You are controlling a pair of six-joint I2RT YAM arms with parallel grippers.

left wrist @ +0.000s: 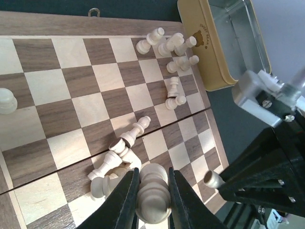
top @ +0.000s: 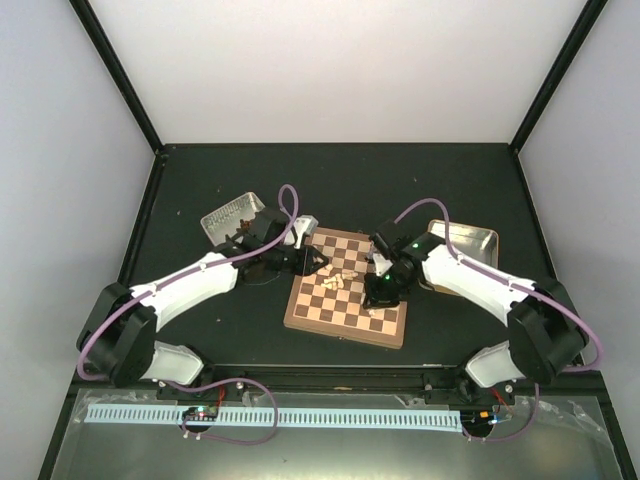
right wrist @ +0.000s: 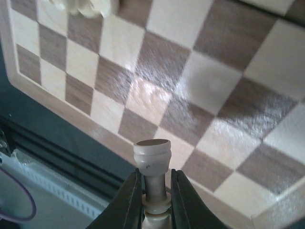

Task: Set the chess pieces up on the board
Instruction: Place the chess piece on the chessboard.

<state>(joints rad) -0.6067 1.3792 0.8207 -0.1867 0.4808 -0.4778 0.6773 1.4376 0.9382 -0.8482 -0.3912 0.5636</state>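
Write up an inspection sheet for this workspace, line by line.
Surface: dark table, no spills seen.
Job's things: board lies open mid-table; chess pieces lie toppled in a heap on it, and more stand upright near one corner.
Clutter: left tin and right tin flank the board.
Grippers: left gripper has its jaws shut on a cream piece; right gripper has its jaws shut on a second piece, over the board's edge.
Cables: purple cables loop along both arms.
Surroundings: pale walls, black frame posts; a white slotted strip and dark rail along the front.
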